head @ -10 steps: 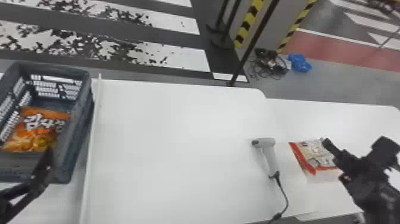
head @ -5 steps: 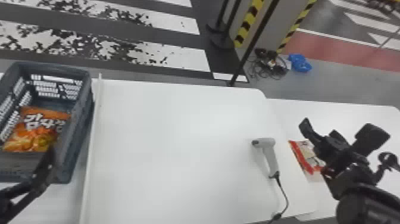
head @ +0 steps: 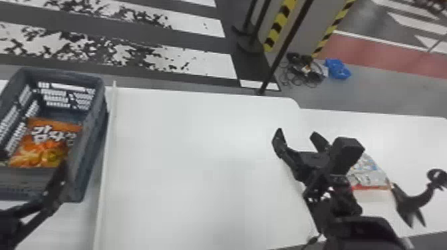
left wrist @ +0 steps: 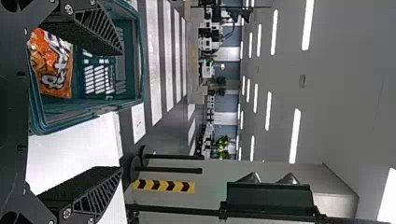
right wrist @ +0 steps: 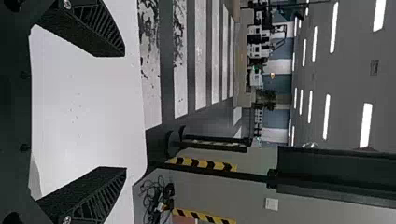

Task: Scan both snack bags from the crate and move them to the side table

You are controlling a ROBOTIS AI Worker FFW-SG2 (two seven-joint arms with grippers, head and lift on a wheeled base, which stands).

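Two bags are lying flat: one orange bag (head: 45,146) in the single crate (head: 89,139), its lettering's top pointing away from the robot; one bag (head: 367,174) on the side worktop (head: 415,139), partly hidden, its red strip facing the robot. Their long axes are remaining unclear. Two empty claws, left claw (head: 60,179) near the crate and right claw (head: 298,139), are standing released.

Beyond the white desk (head: 186,149), broad white stripes (head: 206,64) cross the grey floor (head: 382,96), patchy towards the left. A red strip (head: 366,55) lies far right. Strip lights (right wrist: 326,116) glow on the grey ceiling (right wrist: 348,84).
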